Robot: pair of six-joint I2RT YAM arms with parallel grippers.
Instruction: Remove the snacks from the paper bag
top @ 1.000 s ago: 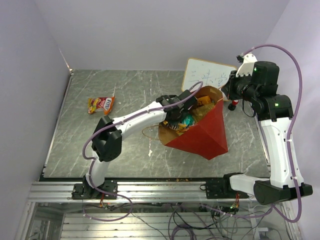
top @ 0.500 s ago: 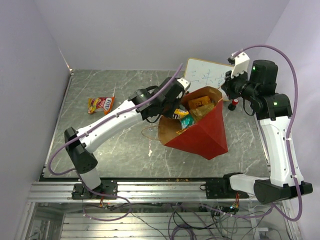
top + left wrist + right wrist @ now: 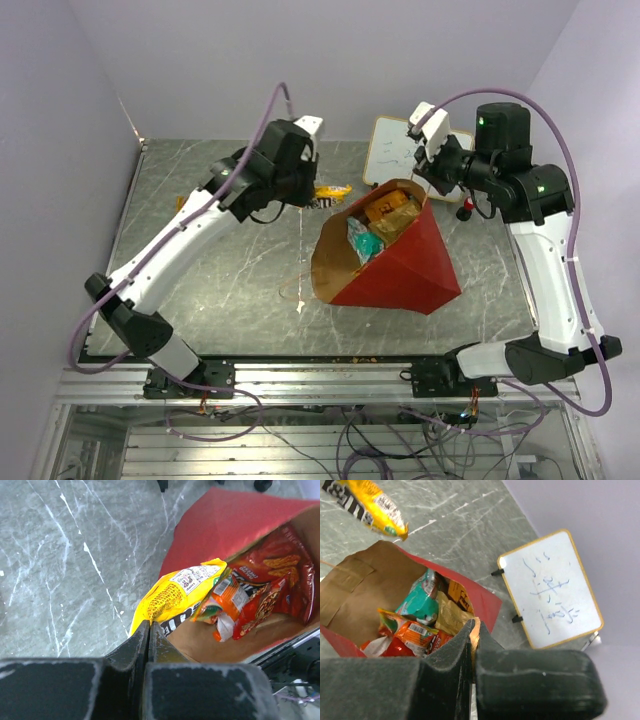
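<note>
A grey marble table [image 3: 230, 300] seen from above, with a large paper bag [image 3: 400, 275], red outside and brown inside, sitting toward the table's 3 o'clock side. The bag's mouth gapes upward and toward 10 o'clock, and crinkly snacks [image 3: 380, 220] show inside it. The right gripper [image 3: 422, 180] meets the bag at its 1 o'clock rim. In the right wrist view the right gripper [image 3: 472, 627] has its fingers pressed together with a tan cord handle of the paper bag [image 3: 485, 602] pinched between them. Below it, inside the bag, lie a teal packet [image 3: 422, 602], a tan-brown chip bag [image 3: 450, 615] and an orange pack [image 3: 412, 630]. The left gripper [image 3: 318, 190] is raised over the table at about 10 o'clock from the bag's mouth, holding a yellow packet [image 3: 333, 190] outside the bag. In the left wrist view the left gripper [image 3: 149, 627] is closed tight on one corner of the yellow packet [image 3: 175, 592], which hangs in front of the bag's red outer wall [image 3: 225, 525]. Past it, inside the bag, are an orange-teal pack [image 3: 225, 605] and a red chip bag [image 3: 280, 580]. A small whiteboard [image 3: 395, 150] with blue writing lies at the bag's 12 o'clock, and a red-capped marker [image 3: 467, 210] lies at its 2 o'clock, just beside the right arm. A thin cord handle [image 3: 290, 290] loops onto the table at the bag's 8 o'clock.
</note>
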